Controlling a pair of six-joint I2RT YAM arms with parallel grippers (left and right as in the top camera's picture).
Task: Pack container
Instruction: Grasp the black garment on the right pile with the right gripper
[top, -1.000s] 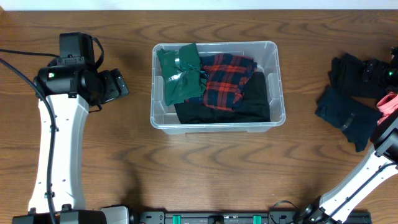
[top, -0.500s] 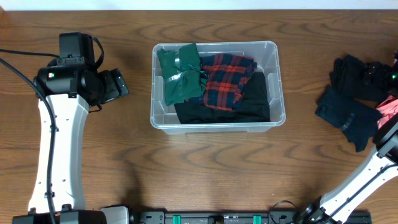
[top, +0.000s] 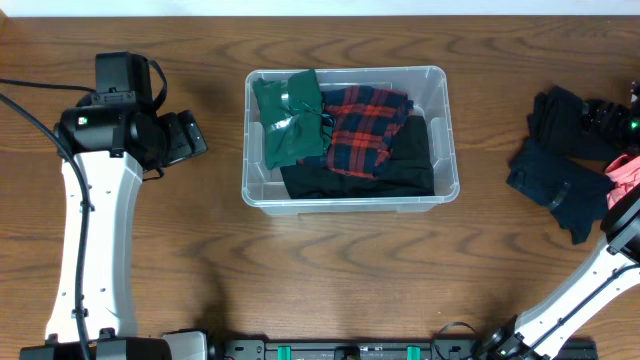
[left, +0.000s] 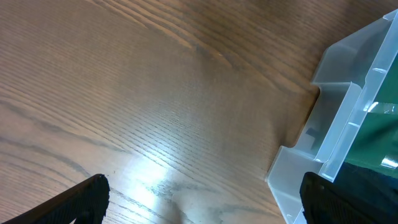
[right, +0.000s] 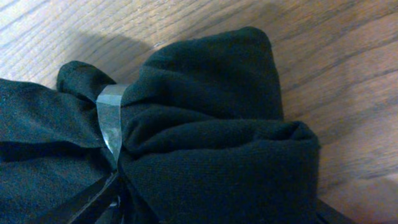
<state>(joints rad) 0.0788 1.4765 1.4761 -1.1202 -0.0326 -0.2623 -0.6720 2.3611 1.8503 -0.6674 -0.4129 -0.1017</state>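
Observation:
The clear plastic container (top: 345, 73) stands at mid-table, holding a green garment (top: 290, 120), a red-and-blue plaid one (top: 365, 130) and a black one (top: 400, 170). My left gripper (top: 190, 135) hovers open just left of it. In the left wrist view its fingers frame bare wood (left: 202, 205), with the container's corner (left: 348, 118) at the right. At the far right edge my right gripper (top: 625, 115) sits on a crumpled black garment (top: 565, 120). In the right wrist view that black garment (right: 211, 106) bulges between the jaws (right: 217, 205), one fingertip (right: 109, 124) dug into a fold.
A folded navy garment (top: 555, 185) lies on the wood just in front of the black one, and a pink item (top: 625, 170) shows beside the right arm. Bare wooden table lies between the container and this pile.
The right gripper has shifted slightly at the table's right edge over the black garment. The left arm and the container's contents have not moved.

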